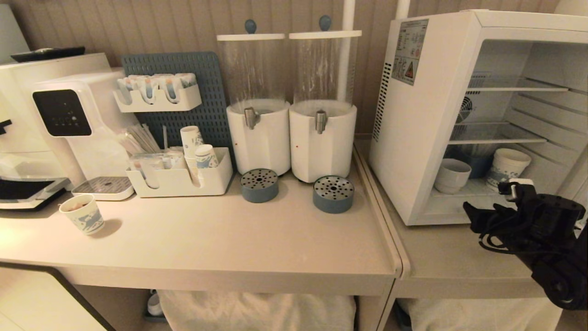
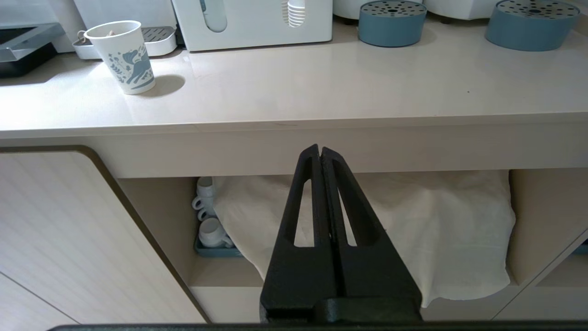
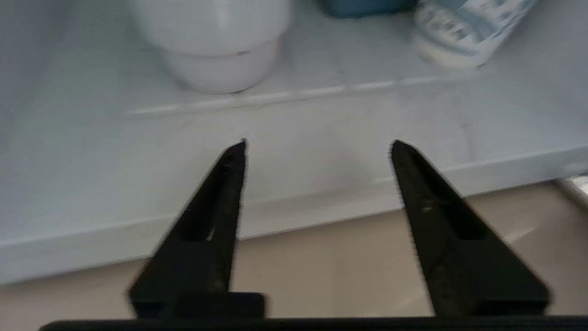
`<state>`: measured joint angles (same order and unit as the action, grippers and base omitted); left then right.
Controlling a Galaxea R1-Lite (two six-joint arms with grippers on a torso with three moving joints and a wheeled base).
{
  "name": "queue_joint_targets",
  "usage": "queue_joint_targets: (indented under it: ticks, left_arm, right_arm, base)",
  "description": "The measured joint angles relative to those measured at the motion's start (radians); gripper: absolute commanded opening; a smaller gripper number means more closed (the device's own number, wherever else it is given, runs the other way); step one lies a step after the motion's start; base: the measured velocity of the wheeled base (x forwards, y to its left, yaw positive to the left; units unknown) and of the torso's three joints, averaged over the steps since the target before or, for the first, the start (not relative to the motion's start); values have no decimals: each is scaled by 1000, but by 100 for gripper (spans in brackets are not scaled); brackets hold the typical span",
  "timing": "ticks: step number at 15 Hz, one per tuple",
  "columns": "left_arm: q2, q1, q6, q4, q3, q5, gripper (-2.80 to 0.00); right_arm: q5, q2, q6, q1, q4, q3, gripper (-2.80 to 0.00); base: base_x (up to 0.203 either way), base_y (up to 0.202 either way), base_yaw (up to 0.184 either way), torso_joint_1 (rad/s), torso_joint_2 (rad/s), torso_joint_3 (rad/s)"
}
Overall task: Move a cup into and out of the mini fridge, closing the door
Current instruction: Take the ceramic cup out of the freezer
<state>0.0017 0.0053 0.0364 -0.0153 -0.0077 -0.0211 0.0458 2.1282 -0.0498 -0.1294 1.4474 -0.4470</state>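
The mini fridge (image 1: 425, 138) stands open on the right counter; its door is out of view. The small white cup (image 1: 452, 175) sits on the fridge floor (image 3: 92, 151), towards the left of the opening. My right arm (image 1: 537, 230) hangs in front of the fridge's lower right corner. In the right wrist view the right gripper (image 3: 317, 145) is open and holds nothing, its tips over the fridge's front sill, short of the cup (image 3: 216, 41). The left gripper (image 2: 319, 149) is shut and empty, parked below the counter's front edge.
Inside the fridge, a blue-printed paper cup (image 1: 507, 166) stands right of the white cup, with a blue bowl (image 1: 475, 163) behind. Two drink dispensers (image 1: 294, 105), a cup organiser (image 1: 183, 174) and another paper cup (image 1: 83, 214) are on the left counter.
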Motion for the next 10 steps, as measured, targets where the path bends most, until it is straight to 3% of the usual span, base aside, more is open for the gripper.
queue_joint_targets:
  ticks: [2,6,10]
  left_arm:
    - [0,0,0,0,0,0,-280]
    - [0,0,0,0,0,0,-280]
    - [0,0,-4,0,0,0,-280]
  right_arm:
    - [-79,-82,66,-9,-130,-4,0]
    - [-345,-248,174,-75,-465,-43,0]
    - [-427,-280,173,-116,-527,-74,0]
  base:
    - [0,0,0,0,0,0]
    - [0,0,0,0,0,0]
    - [0,0,0,0,0,0]
